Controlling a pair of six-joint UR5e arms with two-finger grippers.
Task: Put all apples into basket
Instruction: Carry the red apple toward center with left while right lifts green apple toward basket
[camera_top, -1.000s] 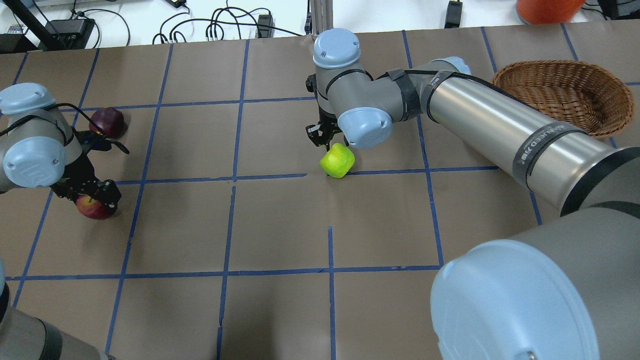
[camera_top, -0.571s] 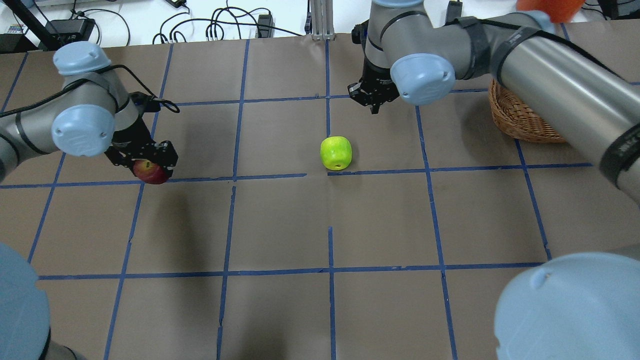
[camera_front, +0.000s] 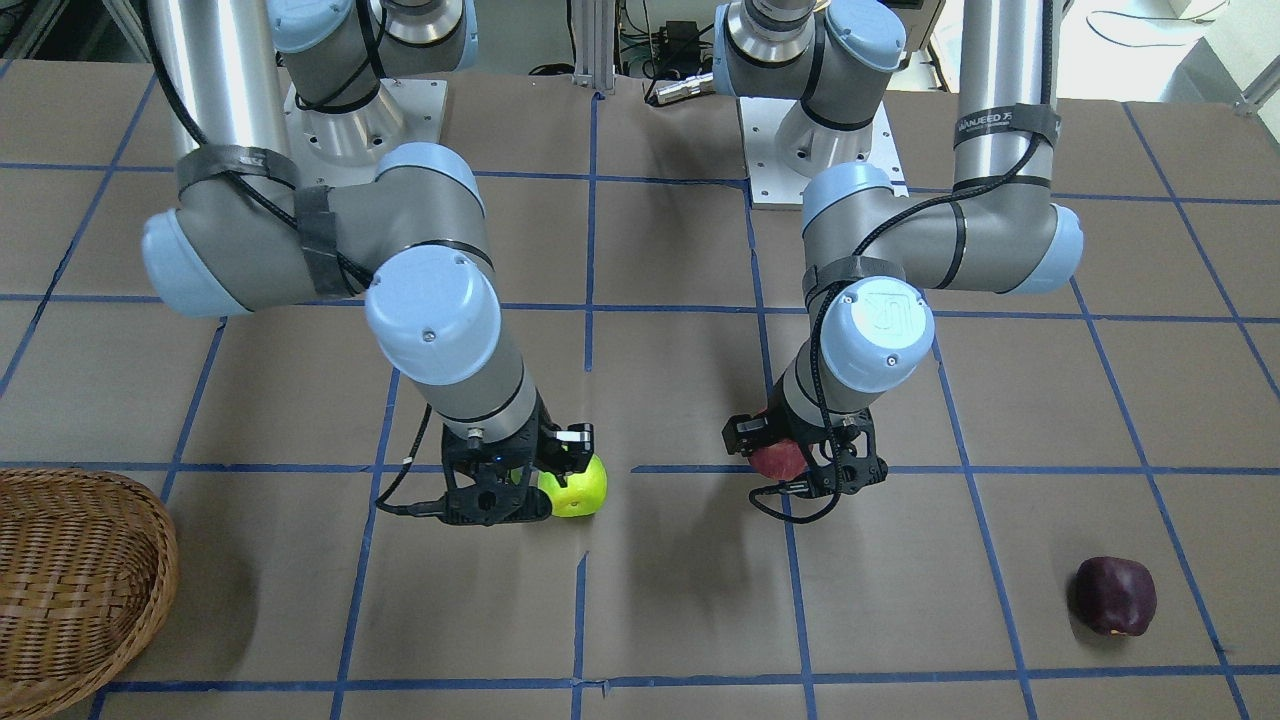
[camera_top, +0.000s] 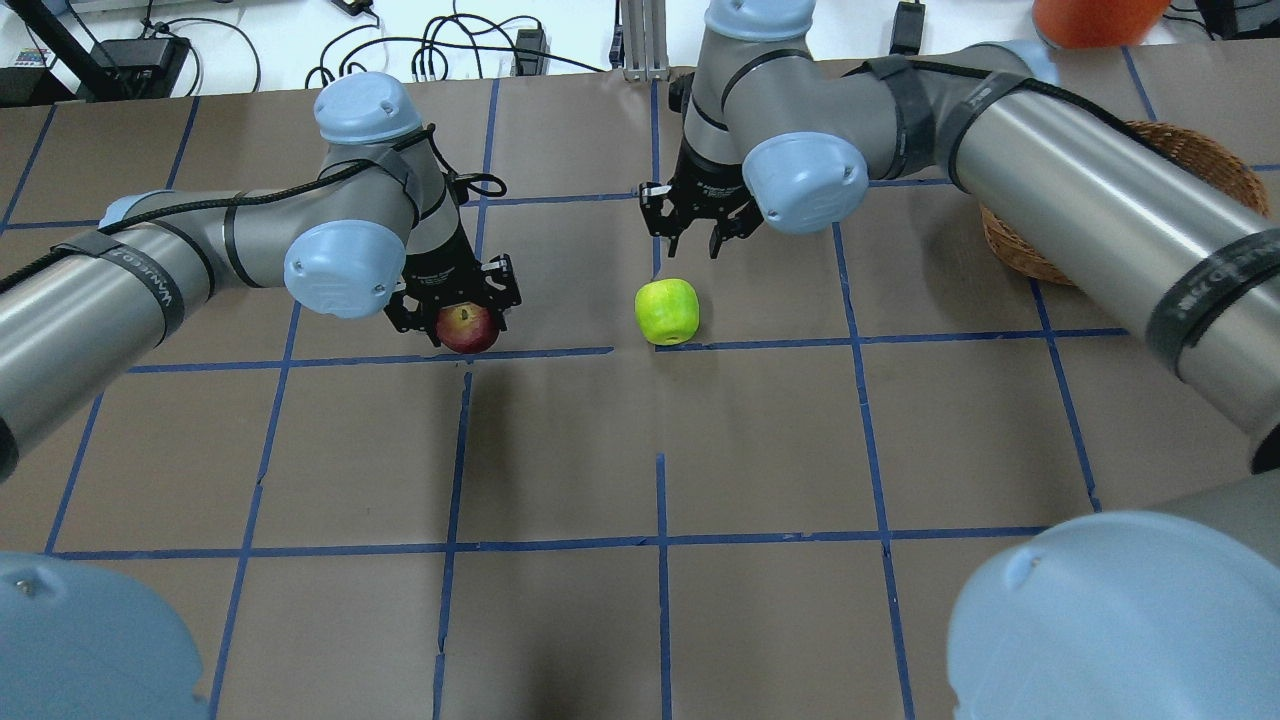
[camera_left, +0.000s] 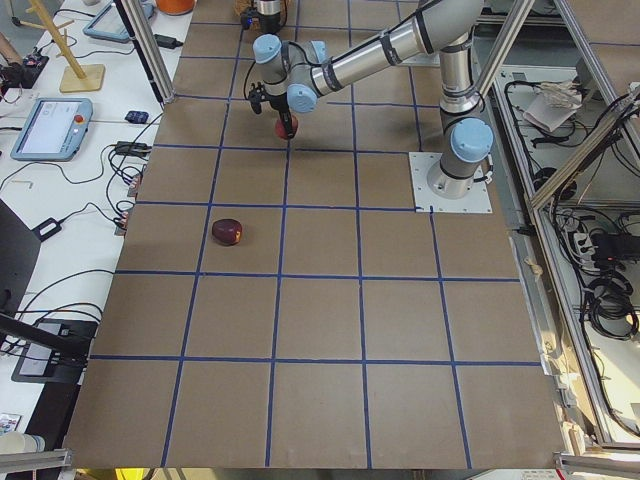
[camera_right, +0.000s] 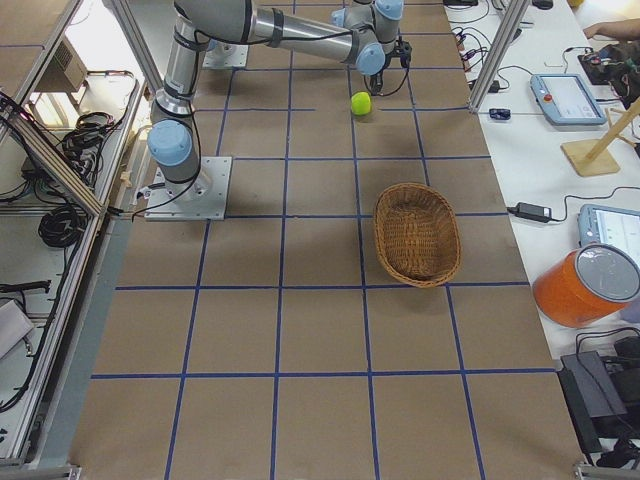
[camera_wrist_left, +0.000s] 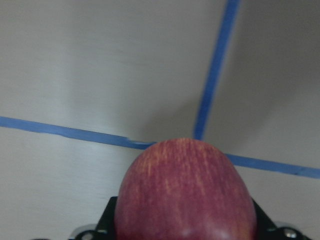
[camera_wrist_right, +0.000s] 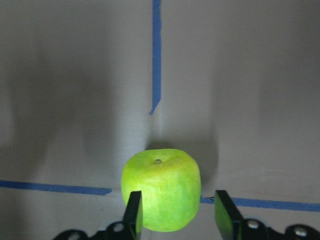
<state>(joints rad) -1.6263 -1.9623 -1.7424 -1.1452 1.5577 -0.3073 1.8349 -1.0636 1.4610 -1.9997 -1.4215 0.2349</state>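
Left tool (camera_top: 455, 312) clamps the red apple (camera_top: 468, 331) — right tool (camera_top: 697, 243) partly open by the green apple (camera_top: 667, 310).

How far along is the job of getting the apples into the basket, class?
Done: nothing yet; the basket is empty. In hand: the left gripper is shut on the red apple, and the open right gripper hovers by the green apple. Left: all three apples, including the maroon apple, which lies untouched.

Lime green apple (camera_top: 667, 311) resting mid-table, red apple (camera_top: 467, 328) clamped in left gripper (camera_front: 800, 466), maroon apple (camera_front: 1115, 596) alone on table, all outside upright wicker basket (camera_right: 417, 236).
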